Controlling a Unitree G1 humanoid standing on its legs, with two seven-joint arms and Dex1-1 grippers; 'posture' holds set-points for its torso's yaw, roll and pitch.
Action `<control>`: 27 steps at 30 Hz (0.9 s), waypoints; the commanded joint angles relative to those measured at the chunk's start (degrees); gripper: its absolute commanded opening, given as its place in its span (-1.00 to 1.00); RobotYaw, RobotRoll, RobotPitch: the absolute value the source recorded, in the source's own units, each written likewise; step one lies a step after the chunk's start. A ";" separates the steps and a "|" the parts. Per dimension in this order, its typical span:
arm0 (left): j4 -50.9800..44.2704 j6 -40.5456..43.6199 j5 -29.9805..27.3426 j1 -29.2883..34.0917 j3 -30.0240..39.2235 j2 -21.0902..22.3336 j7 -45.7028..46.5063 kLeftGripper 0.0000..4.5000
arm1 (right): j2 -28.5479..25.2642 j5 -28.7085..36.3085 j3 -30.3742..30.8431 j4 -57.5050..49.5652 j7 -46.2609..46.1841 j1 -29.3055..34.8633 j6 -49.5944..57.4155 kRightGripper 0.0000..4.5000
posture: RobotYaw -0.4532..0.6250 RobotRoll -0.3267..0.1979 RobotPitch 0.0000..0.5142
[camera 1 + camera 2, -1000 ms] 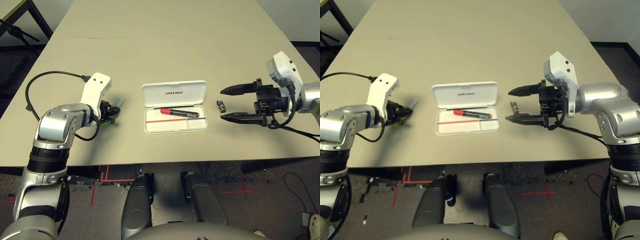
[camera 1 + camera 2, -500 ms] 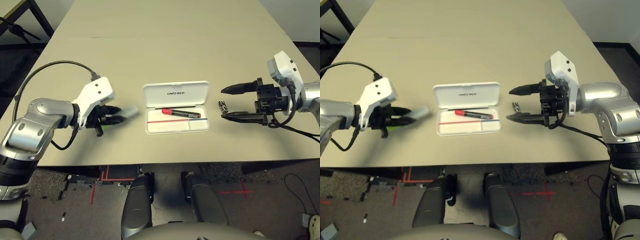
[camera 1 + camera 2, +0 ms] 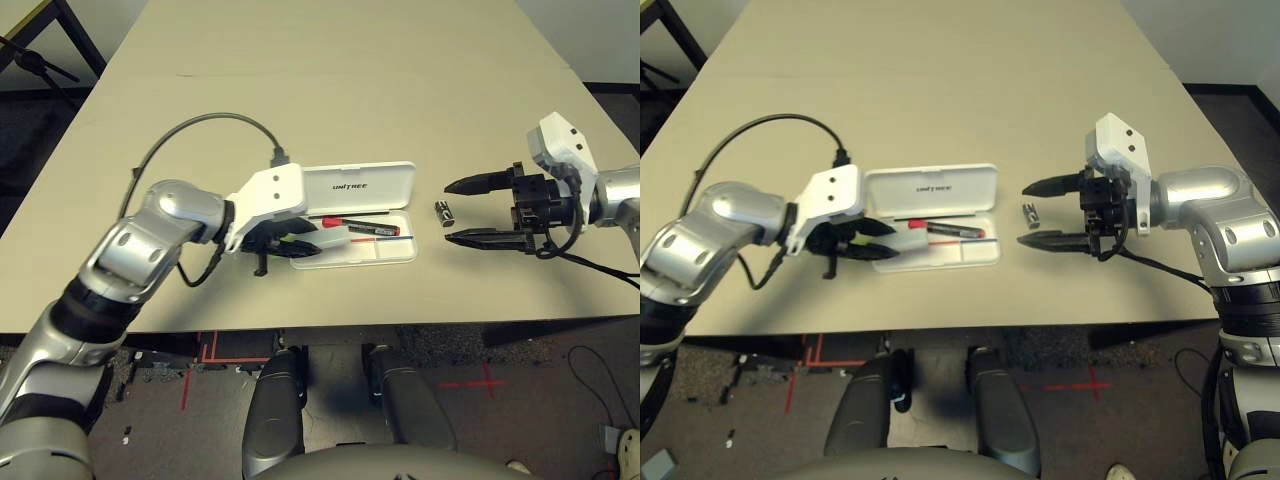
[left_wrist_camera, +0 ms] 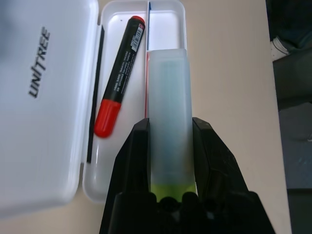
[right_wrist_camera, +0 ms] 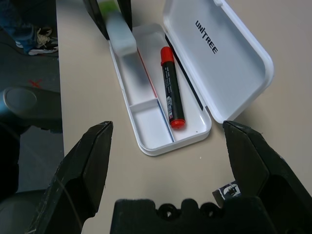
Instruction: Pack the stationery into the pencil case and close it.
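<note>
The left gripper (image 4: 168, 146) clamps the translucent stick (image 4: 168, 122), holding it over the open pencil case (image 3: 360, 185), directly ahead of its fingertips. The red marker (image 4: 119, 83) already lies inside. The black-and-silver cylinder (image 3: 443, 211) lies on the beige table (image 3: 330, 90), just beyond the right gripper (image 3: 478, 210), whose fingers are spread and empty. Remaining: place stick, pack cylinder, close lid. Dark carpet with red tape marks surrounds the table.

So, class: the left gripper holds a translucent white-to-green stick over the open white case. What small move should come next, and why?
Probably lower the translucent white-to-green stick into the open white plastic pencil case and release it. The left gripper holds it clamped above the tray, parallel to the red-and-black marker already inside, with free space beside that marker.
</note>
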 commanded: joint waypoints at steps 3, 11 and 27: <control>3.33 0.03 4.10 -3.49 -4.79 -3.63 0.02 -0.51 | -0.92 -0.11 -0.38 -1.22 -0.02 1.33 -0.13 1.00 | -0.22 0.25 -0.25; 5.17 2.48 7.04 -4.91 -7.29 -6.34 0.39 -0.51 | -1.41 -0.07 -0.71 -2.18 -0.66 2.46 -0.05 1.00 | -0.24 0.25 -0.24; 4.44 3.01 6.99 -3.67 -6.23 -6.15 -0.23 0.47 | -1.35 -0.42 -0.31 -1.79 -1.21 2.25 -0.63 1.00 | -0.24 0.25 -0.25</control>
